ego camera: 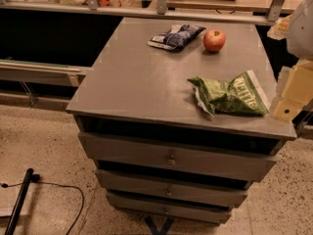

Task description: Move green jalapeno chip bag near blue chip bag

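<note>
I see the green jalapeno chip bag [232,95] near the counter's [137,77] front right corner, well apart from the blue chip bag [176,36] by the back edge. My pincer [288,100] hangs at the right edge just beside the green bag; released or clenched, I cannot tell. I judge the bag light, crinkly and slippery, so I'd pinch a raised fold near its middle.
</note>
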### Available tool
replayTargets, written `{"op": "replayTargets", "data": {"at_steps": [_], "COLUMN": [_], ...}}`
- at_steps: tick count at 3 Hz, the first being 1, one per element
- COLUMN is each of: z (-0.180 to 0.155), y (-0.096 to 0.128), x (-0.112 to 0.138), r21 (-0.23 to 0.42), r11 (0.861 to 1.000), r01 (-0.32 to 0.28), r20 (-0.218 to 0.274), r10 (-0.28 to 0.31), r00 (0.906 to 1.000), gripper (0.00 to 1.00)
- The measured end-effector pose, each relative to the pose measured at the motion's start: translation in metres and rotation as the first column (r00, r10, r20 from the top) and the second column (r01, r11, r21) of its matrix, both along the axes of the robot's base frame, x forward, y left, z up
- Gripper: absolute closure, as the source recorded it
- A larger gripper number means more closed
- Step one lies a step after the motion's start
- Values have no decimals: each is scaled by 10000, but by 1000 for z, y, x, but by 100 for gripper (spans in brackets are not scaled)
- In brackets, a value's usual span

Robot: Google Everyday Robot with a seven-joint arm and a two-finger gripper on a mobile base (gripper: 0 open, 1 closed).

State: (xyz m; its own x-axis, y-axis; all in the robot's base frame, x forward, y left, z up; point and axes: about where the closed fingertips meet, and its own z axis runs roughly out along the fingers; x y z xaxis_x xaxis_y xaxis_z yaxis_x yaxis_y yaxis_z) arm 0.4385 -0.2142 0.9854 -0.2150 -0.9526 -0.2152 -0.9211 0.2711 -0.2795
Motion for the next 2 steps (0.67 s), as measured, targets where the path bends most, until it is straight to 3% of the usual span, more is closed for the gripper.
{"op": "replayTargets", "data": {"at_steps": [1,2], "z": [0,-2], "y": [0,-5], "x": [0,4], "r21": [0,871], "r11": [10000,9962], "r01": [0,10], "r20": [2,272], "r10": [0,-34], "r00": [10000,9996], "gripper": [0,0]}}
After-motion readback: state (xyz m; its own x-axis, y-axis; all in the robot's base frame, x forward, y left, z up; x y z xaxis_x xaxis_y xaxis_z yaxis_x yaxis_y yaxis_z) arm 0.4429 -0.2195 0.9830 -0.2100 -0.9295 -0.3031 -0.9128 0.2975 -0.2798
